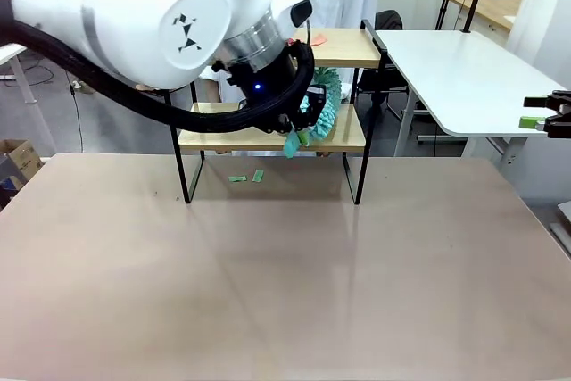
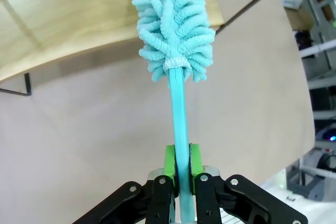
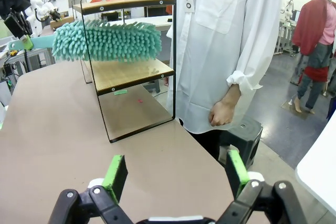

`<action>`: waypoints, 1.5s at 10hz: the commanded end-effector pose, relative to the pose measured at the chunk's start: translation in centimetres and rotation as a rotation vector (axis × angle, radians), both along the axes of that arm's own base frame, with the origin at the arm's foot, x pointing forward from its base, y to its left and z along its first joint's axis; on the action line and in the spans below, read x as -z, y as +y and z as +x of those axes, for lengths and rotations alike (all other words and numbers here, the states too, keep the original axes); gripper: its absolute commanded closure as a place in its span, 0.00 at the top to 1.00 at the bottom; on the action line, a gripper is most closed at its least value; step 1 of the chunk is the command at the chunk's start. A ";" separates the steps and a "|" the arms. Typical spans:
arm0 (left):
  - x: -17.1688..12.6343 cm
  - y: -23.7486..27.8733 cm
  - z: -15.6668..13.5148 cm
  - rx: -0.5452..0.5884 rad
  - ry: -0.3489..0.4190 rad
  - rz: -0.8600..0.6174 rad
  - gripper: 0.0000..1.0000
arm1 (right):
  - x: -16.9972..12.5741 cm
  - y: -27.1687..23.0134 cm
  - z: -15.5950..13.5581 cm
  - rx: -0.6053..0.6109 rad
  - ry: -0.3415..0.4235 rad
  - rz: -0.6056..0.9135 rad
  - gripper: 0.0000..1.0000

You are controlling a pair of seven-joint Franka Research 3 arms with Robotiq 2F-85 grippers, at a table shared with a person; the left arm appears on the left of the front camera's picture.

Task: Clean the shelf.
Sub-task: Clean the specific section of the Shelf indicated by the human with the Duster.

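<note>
Left gripper point(image 2: 178, 163) clamps teal duster point(image 2: 173, 19) handle; its head sits at the shelf's point(image 1: 352, 138) lower front edge, table's far middle. I see open tabletop point(image 1: 285, 292) nearside. Right gripper point(image 3: 176, 170) spread wide, empty.

We look from the front across the table point(image 1: 285, 292) from a fixed spot on the robot's side. The shelf point(image 1: 350, 136) sits in the upper middle of the frame and the left arm point(image 1: 134, 15) looms close at upper left. Our left wrist view sits just behind the left hand point(image 2: 182, 162), looking down along the duster point(image 2: 173, 30) onto a shelf board at upper left. Our right wrist view, behind the right hand point(image 3: 177, 171), skims low over the table toward the shelf's end at upper left. All three share shelf and duster.
</note>
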State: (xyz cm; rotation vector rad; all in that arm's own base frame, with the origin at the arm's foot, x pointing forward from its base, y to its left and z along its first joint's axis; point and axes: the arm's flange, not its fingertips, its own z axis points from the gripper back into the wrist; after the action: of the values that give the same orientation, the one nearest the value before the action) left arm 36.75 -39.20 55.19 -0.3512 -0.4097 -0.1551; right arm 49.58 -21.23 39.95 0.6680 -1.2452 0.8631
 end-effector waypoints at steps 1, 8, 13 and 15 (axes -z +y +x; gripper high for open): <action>-0.2 -3.0 0.9 -0.053 -0.048 -0.029 0.13 | -0.2 0.2 0.0 -0.001 -0.005 0.001 1.00; 4.6 -7.2 2.8 -0.075 -0.012 -0.013 0.13 | -0.2 0.2 0.0 -0.001 -0.005 0.001 1.00; 5.8 -6.7 2.6 -0.041 0.024 0.001 0.13 | -0.2 0.2 0.0 -0.001 -0.005 0.001 1.00; 6.2 -5.4 2.9 -0.058 0.076 0.034 0.13 | -0.2 0.2 0.0 -0.001 -0.005 0.001 1.00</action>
State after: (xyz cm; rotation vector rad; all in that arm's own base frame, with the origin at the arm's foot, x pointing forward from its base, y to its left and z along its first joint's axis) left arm 39.70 -45.45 48.99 -0.3251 -0.3730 -0.1000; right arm 49.59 -21.22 39.95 0.6682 -1.2452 0.8634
